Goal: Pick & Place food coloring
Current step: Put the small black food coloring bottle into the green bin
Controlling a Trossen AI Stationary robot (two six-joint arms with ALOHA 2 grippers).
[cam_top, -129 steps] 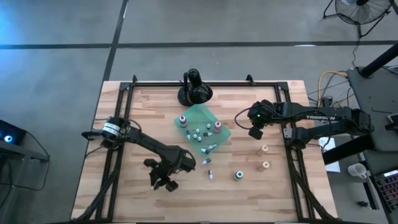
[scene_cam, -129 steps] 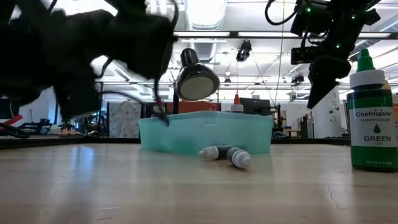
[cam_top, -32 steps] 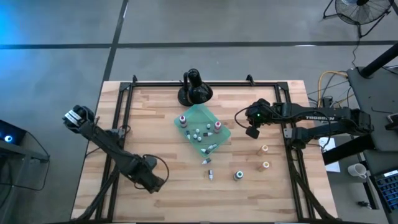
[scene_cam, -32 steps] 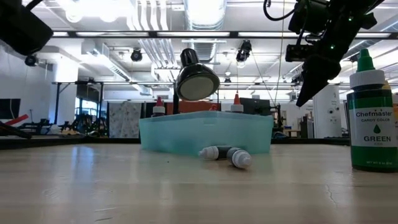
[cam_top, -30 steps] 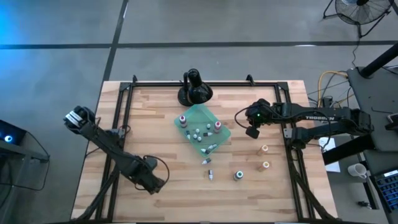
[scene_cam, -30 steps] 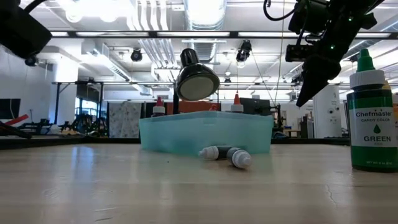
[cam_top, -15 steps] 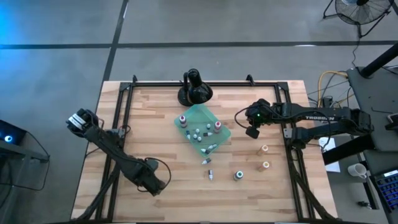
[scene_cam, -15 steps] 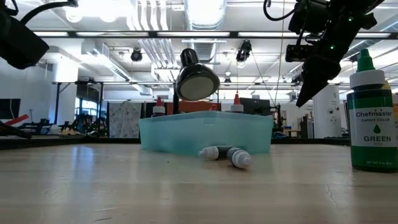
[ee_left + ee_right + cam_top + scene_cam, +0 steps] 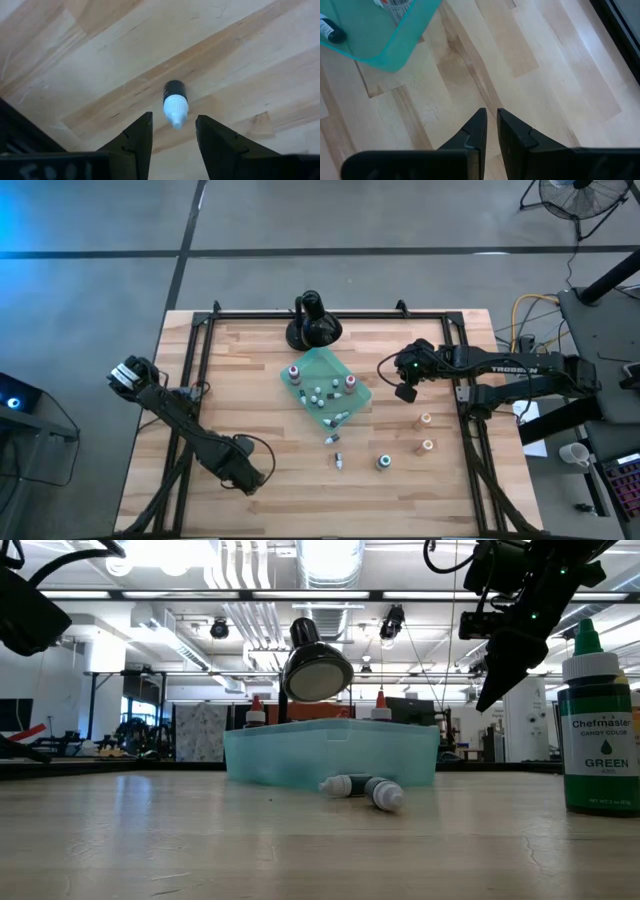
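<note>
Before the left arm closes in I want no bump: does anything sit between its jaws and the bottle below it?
Nothing visible does. In the left wrist view the small dark bottle with a white cap lies alone on bare wood just beyond the left gripper, whose jaws stand apart. The other bottles and the teal tray are elsewhere.

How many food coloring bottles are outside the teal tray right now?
6: two orange bottles right of the tray, one green bottle, two lying bottles by the tray's corner, one capped bottle under the left gripper. Others may be hidden.
</note>
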